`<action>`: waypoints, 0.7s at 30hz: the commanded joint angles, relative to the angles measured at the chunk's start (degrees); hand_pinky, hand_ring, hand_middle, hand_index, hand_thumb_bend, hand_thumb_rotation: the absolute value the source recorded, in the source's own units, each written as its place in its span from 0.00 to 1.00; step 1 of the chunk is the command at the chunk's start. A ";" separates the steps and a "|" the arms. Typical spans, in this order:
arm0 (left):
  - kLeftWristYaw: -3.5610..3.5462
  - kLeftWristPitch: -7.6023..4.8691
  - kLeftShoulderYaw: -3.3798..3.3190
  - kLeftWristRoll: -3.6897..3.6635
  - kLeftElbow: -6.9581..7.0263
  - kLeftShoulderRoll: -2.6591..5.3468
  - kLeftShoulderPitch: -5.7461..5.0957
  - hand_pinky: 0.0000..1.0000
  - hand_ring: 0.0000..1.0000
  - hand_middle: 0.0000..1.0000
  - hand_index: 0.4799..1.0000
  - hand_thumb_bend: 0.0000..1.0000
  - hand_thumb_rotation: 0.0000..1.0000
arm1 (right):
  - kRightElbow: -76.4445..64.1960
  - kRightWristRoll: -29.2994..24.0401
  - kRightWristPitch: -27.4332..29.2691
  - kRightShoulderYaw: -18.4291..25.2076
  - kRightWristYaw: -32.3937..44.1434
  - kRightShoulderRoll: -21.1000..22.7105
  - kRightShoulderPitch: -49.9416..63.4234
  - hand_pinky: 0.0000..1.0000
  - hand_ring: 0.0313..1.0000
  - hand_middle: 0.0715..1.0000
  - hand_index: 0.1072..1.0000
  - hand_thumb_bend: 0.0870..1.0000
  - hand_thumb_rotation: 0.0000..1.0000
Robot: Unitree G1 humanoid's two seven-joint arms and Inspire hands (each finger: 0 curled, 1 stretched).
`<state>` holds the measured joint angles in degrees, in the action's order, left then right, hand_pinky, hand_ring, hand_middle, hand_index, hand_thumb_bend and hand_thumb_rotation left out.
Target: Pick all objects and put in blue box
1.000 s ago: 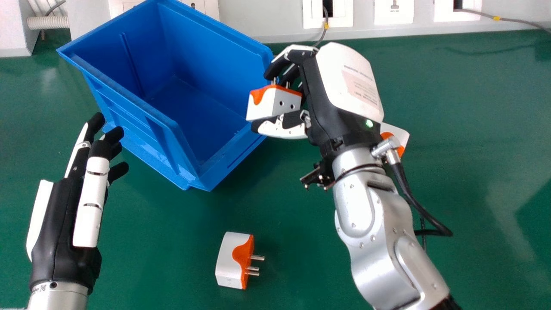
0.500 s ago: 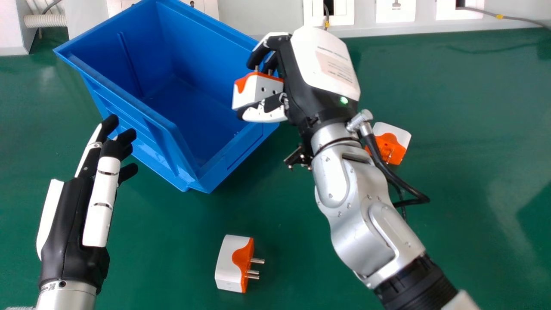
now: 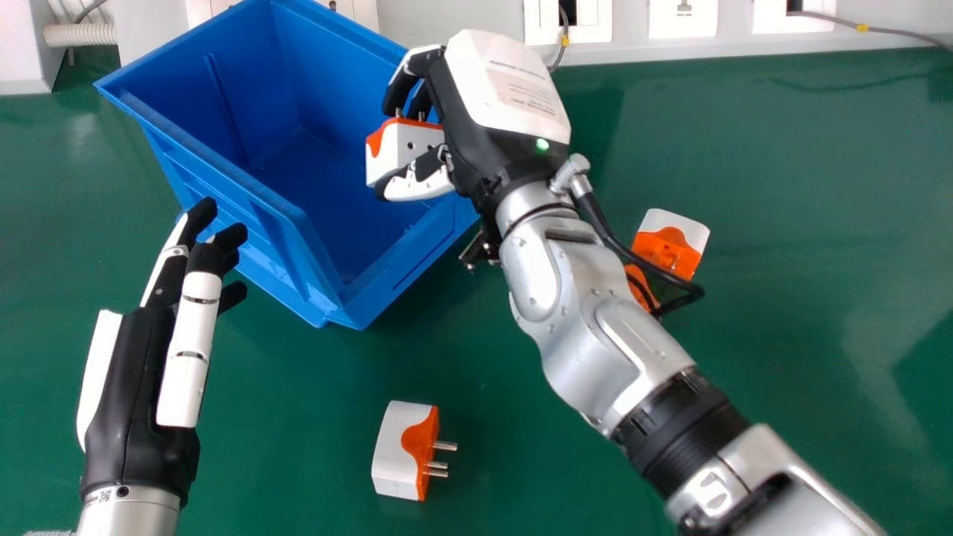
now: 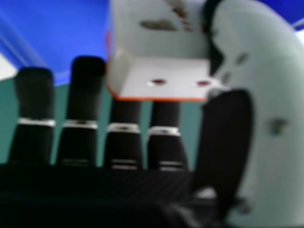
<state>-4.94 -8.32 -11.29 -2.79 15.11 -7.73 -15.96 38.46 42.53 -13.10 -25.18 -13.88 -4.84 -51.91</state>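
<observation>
the right hand point(image 3: 506, 93) clamps a plug point(image 3: 394, 149) between fingers and thumb over the blue box's point(image 3: 223, 186) right side; centre it, lower gently, then release; the left hand point(image 3: 132, 387) rests nearby, fingers extended.

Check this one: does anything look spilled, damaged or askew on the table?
Nothing looks spilled or damaged. The blue box does stand askew, at an angle to the wall behind it, but that hardly seems a fault.
</observation>
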 commanded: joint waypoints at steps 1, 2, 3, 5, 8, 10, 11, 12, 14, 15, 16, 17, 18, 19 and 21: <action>0.54 -1.50 0.26 0.67 0.54 0.08 0.53 0.87 0.91 0.89 0.87 0.49 1.00 | 2.18 -0.81 2.37 0.31 -2.68 -1.02 -4.80 0.31 0.41 0.51 0.49 0.44 0.00; 0.61 -1.56 0.28 0.73 0.42 0.16 0.60 0.86 0.91 0.89 0.87 0.49 1.00 | 3.17 -1.12 2.93 0.40 -3.13 -1.14 -5.31 0.31 0.41 0.51 0.47 0.44 0.00; 0.72 -1.59 0.32 0.85 0.49 0.28 0.58 0.86 0.91 0.89 0.87 0.49 1.00 | 4.29 -1.45 3.51 0.47 -3.58 -1.35 -5.88 0.31 0.41 0.51 0.47 0.44 0.00; 1.30 -1.69 0.56 1.42 0.67 0.71 0.55 0.86 0.91 0.89 0.87 0.50 1.00 | 7.64 -2.15 5.05 0.34 -4.59 -1.82 -7.68 0.31 0.41 0.51 0.48 0.44 0.00; 2.22 -1.93 0.81 2.15 0.89 1.21 0.42 0.86 0.91 0.89 0.87 0.50 1.00 | 12.42 -2.01 6.18 -0.50 -5.89 -2.45 -10.46 0.31 0.41 0.51 0.48 0.44 0.00; 3.20 -2.08 0.99 2.85 0.91 1.70 0.42 0.86 0.91 0.89 0.87 0.50 1.00 | 15.48 -1.61 6.31 -1.21 -6.40 -3.01 -12.47 0.31 0.41 0.51 0.49 0.44 0.00; 3.63 -2.09 1.05 3.16 0.89 1.93 0.46 0.86 0.91 0.89 0.87 0.50 1.00 | 16.66 -1.67 6.42 -1.39 -6.56 -3.28 -13.25 0.31 0.41 0.51 0.49 0.44 0.00; 3.99 -2.13 1.04 3.37 0.78 2.18 0.54 0.86 0.91 0.89 0.87 0.50 1.00 | 17.80 -1.95 6.62 -1.42 -6.70 -3.59 -13.95 0.32 0.41 0.51 0.48 0.44 0.00; 4.69 -2.29 0.99 3.74 0.59 2.68 0.59 0.86 0.91 0.89 0.87 0.49 1.00 | 19.86 -2.53 7.19 -1.39 -6.98 -4.16 -15.18 0.32 0.42 0.51 0.48 0.44 0.00; 5.12 -2.34 0.98 3.90 0.52 2.93 0.58 0.86 0.91 0.89 0.87 0.49 1.00 | 20.73 -2.78 7.48 -1.36 -6.91 -4.40 -15.73 0.32 0.42 0.51 0.48 0.44 0.00; 5.49 -2.33 0.95 3.99 0.46 3.13 0.61 0.86 0.91 0.89 0.87 0.49 1.00 | 21.51 -2.98 7.71 -1.33 -6.72 -4.59 -16.27 0.32 0.42 0.51 0.48 0.44 0.00; 5.82 -2.33 0.96 4.09 0.46 3.34 0.58 0.85 0.91 0.89 0.86 0.48 1.00 | 22.19 -3.13 7.85 -1.34 -6.44 -4.74 -16.76 0.32 0.42 0.51 0.48 0.44 0.00; 6.14 -2.25 1.01 4.19 0.53 3.52 0.55 0.85 0.91 0.89 0.86 0.48 1.00 | 22.88 -3.27 8.01 -1.33 -6.24 -4.87 -17.25 0.32 0.42 0.51 0.48 0.44 0.00; 6.38 -2.16 1.08 4.27 0.67 3.69 0.47 0.85 0.91 0.89 0.86 0.48 1.00 | 23.47 -3.42 8.13 -1.32 -6.03 -4.99 -17.66 0.32 0.42 0.51 0.48 0.44 0.00; 6.71 -2.06 1.19 4.38 0.80 3.95 0.37 0.85 0.91 0.89 0.87 0.47 1.00 | 24.55 -3.89 8.61 -1.22 -5.80 -5.22 -18.35 0.32 0.42 0.51 0.48 0.44 0.00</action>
<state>1.31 -9.35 -10.22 1.26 14.81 -4.00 -15.47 63.10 38.92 -5.55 -26.59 -19.27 -9.20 -66.83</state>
